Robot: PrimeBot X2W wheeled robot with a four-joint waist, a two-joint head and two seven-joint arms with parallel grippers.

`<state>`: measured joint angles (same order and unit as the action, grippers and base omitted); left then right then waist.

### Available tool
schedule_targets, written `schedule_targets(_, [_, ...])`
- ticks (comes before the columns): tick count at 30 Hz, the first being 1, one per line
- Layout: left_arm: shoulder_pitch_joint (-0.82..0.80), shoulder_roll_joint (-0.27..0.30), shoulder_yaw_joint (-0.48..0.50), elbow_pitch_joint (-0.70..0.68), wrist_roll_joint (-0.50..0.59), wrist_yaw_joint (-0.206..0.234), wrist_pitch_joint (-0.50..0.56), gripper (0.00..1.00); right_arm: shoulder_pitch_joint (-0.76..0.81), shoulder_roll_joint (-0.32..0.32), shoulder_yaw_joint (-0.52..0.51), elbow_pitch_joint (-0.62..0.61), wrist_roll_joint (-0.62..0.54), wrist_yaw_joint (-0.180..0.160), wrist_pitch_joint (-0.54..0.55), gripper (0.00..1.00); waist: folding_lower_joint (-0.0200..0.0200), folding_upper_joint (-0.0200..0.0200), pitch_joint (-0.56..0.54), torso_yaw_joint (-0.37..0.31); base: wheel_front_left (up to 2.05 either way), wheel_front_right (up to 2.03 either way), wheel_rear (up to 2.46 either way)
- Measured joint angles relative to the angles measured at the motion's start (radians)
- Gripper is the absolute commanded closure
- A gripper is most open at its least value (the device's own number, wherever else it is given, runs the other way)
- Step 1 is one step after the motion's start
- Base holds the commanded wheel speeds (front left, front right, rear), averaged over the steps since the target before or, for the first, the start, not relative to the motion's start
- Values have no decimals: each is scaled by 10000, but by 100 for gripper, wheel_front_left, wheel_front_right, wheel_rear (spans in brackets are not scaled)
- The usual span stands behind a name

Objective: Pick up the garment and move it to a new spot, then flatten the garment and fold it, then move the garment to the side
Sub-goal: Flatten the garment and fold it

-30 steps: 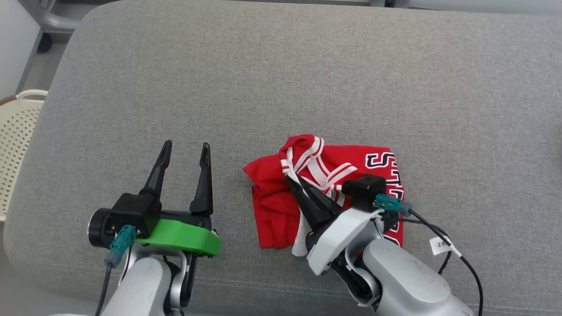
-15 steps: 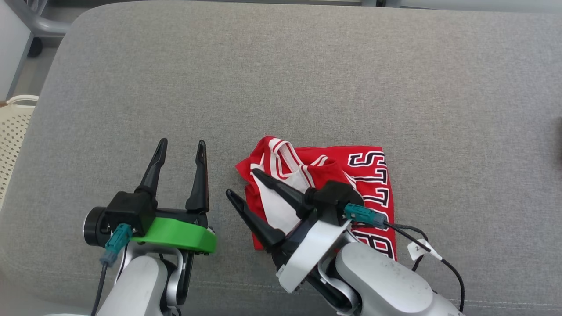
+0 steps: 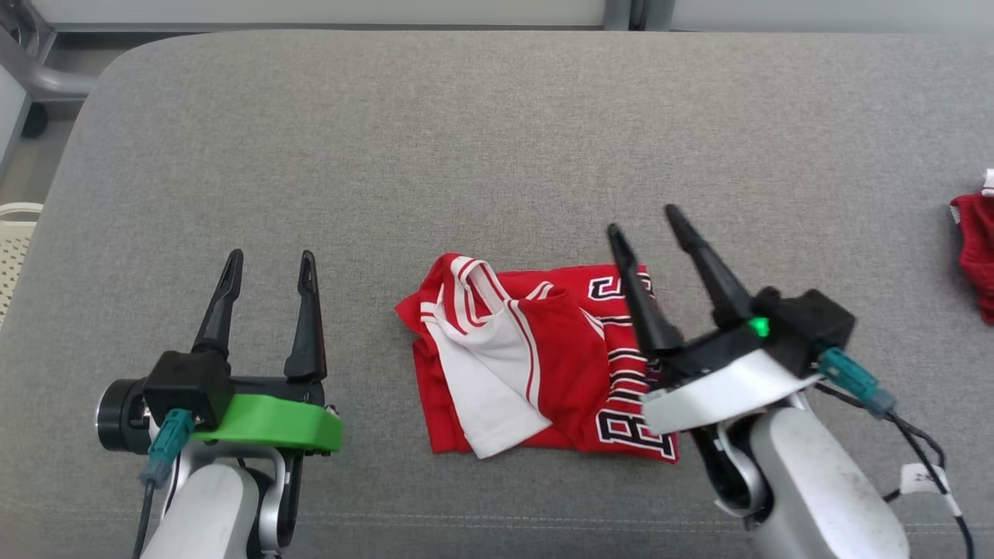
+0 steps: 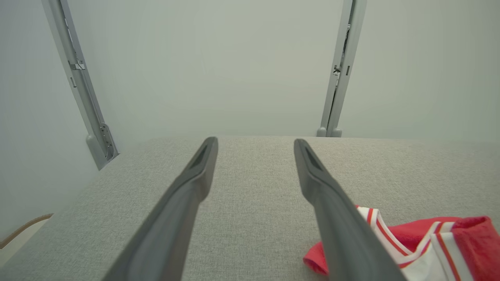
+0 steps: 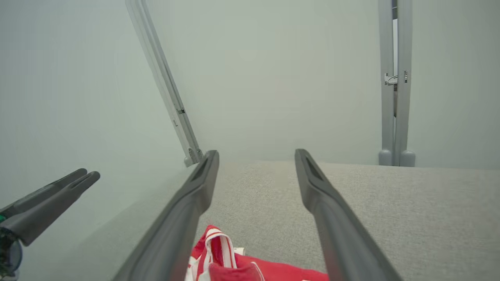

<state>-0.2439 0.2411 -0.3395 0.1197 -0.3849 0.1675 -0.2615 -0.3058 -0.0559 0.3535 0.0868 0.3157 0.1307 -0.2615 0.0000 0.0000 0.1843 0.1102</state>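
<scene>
Since the garment (image 3: 571,373) lies folded, only moving it aside seems to remain; left claw (image 3: 271,256) and right claw (image 3: 643,220) gape empty, so one must pinch every layer.

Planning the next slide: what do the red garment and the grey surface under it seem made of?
Red garment: likely thin, soft jersey knit, matt; it lies in loose folds, with white striped trim and block lettering, printed or sewn I cannot tell.
Grey surface: apparently padded upholstery in coarse woven cloth, matt; speckled weave, rounded corners and a seam near the front edge.
</scene>
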Motion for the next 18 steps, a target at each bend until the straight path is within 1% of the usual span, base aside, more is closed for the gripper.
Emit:
schedule_targets(4, [234, 173, 54, -119, 17, 79, 0, 0, 666, -180, -1496, -272, -337, 0, 0, 0, 0, 0, -150, -161, 0, 0, 0])
schedule_targets(9, [563, 387, 61, -178, 77, 127, 8, 0, 1413, -414, -2805, -297, -706, 0, 0, 0, 0, 0, -400, -379, 0, 0, 0])
schedule_targets(13, [822, 575, 52, -244, 127, 205, 73, 0, 1917, -598, -3262, -113, -817, 0, 0, 0, 0, 0, -625, -562, 0, 0, 0])
schedule_targets(18, [1213, 702, 52, -265, 150, 276, 140, 0, 2406, -721, -3402, 82, -840, 0, 61, 0, 0, 1, -925, -771, 0, 0, 0])
